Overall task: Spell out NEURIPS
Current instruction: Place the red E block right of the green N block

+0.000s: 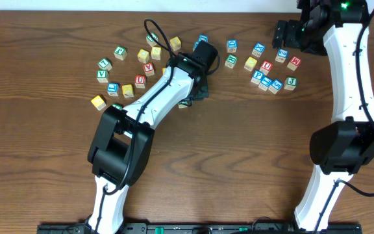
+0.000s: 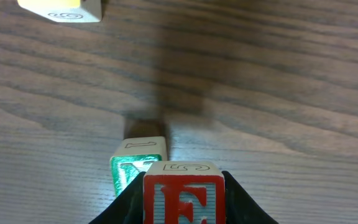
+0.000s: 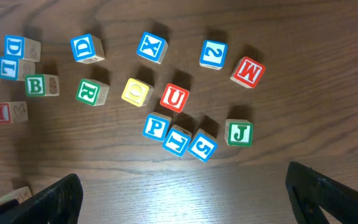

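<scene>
The red E block runs off the bottom of the left wrist view and covers most of the green block behind it, so its letter is unreadable. At upper left, a pale block is cropped. In the overhead view, the left arm hides most of a block near centre.

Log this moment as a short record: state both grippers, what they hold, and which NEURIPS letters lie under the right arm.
left gripper: shut on red E block
behind the E: green block, on the table well below it, letter unreadable
right gripper: open, empty, hovering over the table
needed letters below it: green R, red U, blue P, red I
word laid out: not visible in any view
</scene>
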`<state>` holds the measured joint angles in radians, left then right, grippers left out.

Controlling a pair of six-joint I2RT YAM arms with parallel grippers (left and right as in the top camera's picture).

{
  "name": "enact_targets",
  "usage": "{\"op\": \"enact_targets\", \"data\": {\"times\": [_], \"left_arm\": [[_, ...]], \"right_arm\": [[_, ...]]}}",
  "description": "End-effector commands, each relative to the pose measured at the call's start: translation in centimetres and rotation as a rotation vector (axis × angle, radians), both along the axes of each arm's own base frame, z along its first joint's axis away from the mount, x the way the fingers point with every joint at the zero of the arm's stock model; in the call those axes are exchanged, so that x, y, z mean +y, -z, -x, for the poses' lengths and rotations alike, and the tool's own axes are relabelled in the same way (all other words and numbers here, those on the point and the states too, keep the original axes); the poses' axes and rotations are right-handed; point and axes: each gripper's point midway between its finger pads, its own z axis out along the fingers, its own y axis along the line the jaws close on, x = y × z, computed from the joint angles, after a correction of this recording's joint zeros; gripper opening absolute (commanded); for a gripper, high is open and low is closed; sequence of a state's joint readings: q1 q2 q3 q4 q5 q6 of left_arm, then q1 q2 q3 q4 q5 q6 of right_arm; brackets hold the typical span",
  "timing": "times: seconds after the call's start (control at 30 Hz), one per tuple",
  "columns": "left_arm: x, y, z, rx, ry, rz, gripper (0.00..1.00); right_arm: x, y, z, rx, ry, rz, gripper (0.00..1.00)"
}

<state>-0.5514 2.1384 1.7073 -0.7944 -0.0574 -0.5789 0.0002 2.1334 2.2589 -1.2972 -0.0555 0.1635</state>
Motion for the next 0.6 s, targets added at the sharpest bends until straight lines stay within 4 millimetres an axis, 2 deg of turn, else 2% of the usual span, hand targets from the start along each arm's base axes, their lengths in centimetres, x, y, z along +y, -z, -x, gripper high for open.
{"op": "enact_targets", "data": {"times": [0.0, 0.23, 0.57], "left_arm": [[-0.3, 0.2, -0.1, -0.005, -0.019, 0.005, 0.27], [-0.5, 0.6, 0.1, 0.002, -0.054, 0.013, 0.27], [-1.0, 3.2, 0.9, 0.054, -0.043, -0.012, 0.27]], "right_arm": [[0.3, -0.6, -0.2, -0.017, -0.02, 0.0, 0.99], [0.3, -0.6, -0.1, -0.016, -0.02, 0.0, 0.99], [0.3, -0.5, 0.1, -0.005, -0.02, 0.0, 0.99]]}}
